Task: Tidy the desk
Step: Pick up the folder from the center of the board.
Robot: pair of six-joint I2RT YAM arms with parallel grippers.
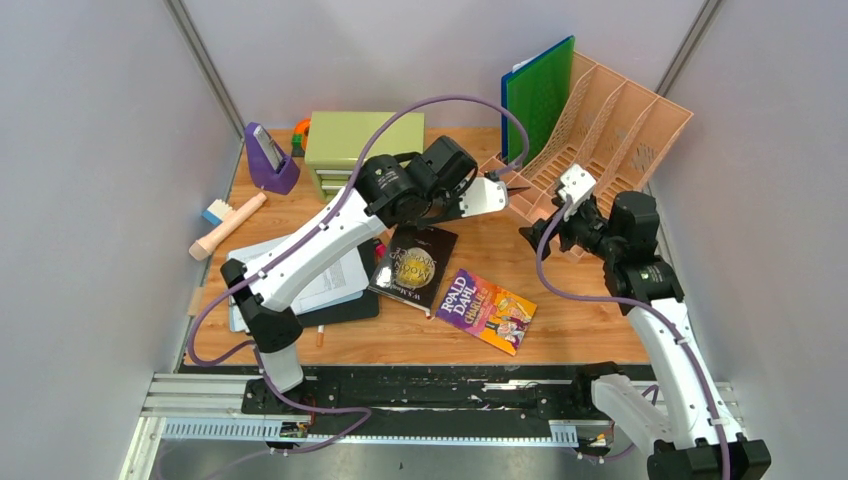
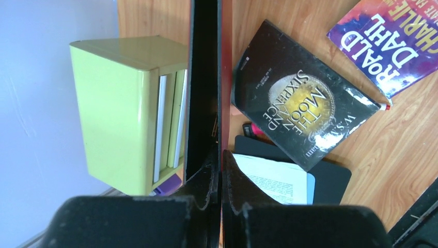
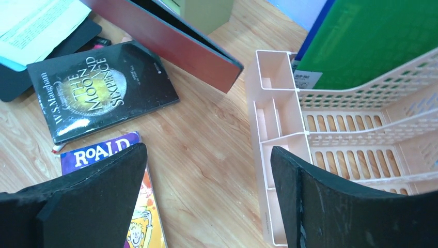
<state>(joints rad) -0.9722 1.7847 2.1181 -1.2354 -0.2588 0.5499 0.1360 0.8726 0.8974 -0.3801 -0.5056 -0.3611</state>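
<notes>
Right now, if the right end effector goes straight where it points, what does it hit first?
Probably bare desk, between the Roald Dahl book and the pink file rack; depth is unclear.

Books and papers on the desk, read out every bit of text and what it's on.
"THE MOON AND SIXPENCE", "W.S. Maugham": black book.
"ROALD DAHL", "CHARLIE": colourful book.
Printed sheet: too small to read.
White label by the green folder: blurred.

Red folder (image 3: 175, 44) gripped end hidden in left pincer (image 2: 220, 160), Dahl book (image 2: 397, 46) cropped
</notes>
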